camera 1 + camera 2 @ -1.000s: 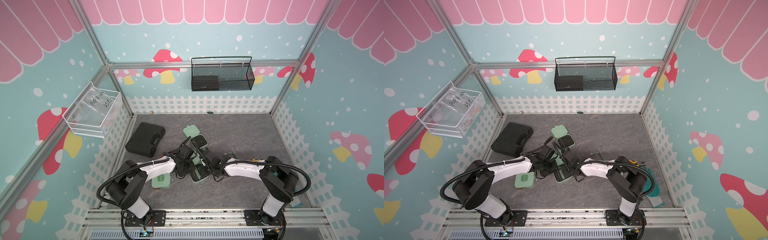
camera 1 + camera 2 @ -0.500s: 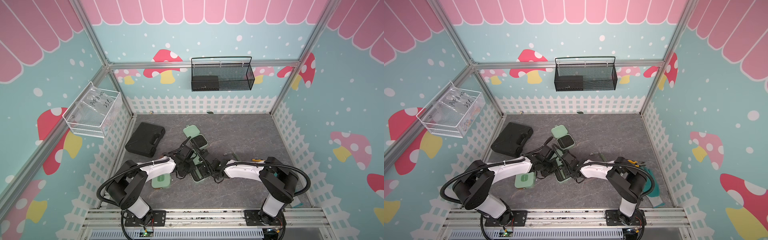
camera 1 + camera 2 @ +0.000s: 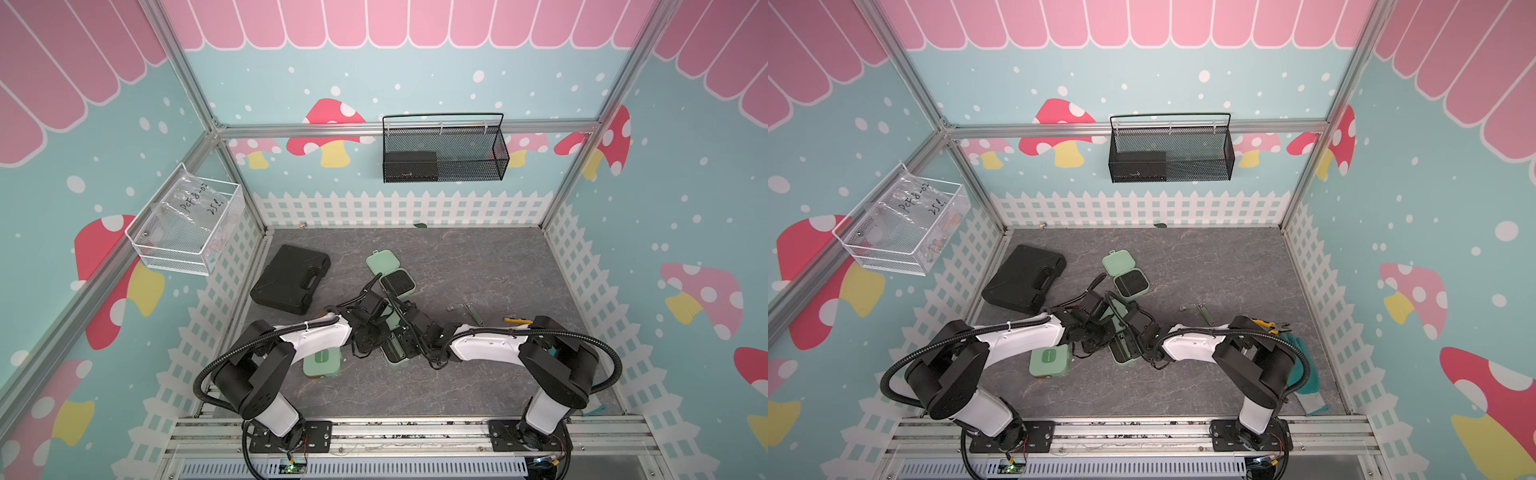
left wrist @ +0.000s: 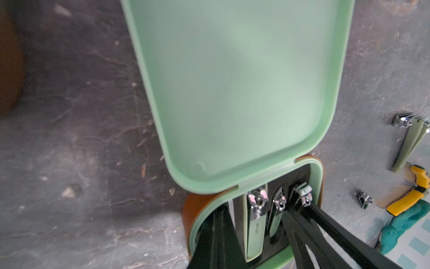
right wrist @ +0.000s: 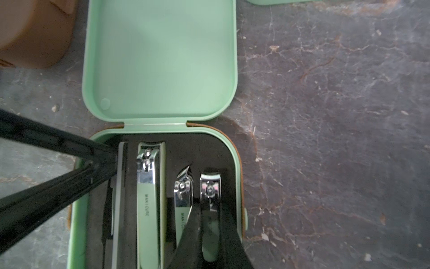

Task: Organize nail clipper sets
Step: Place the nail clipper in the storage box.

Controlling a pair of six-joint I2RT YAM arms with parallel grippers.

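Observation:
An open mint green nail clipper case (image 5: 160,60) lies mid-floor under both wrists, its near end showing in both top views (image 3: 397,358) (image 3: 1121,358). Three clippers and a grey file (image 5: 121,186) sit in its black insert. My right gripper (image 5: 210,233) is shut on the small clipper (image 5: 210,186) in the outermost slot. My left gripper (image 4: 218,233) is shut, its tips resting on the insert beside the file. A second open case (image 3: 397,282) lies farther back. A closed mint case (image 3: 322,363) lies by the left arm. A brown case (image 5: 35,35) shows beyond the lid.
A large black case with a handle (image 3: 291,282) lies at the back left. Loose on the floor at the right are a green clipper (image 3: 473,313), a small silver piece (image 3: 450,308), a yellow tool (image 3: 517,321) and a teal glove (image 3: 1304,370). Two wire baskets (image 3: 444,153) (image 3: 187,224) hang on the walls.
The right gripper has edged slightly farther over the open case. The left arm and the cases have not moved.

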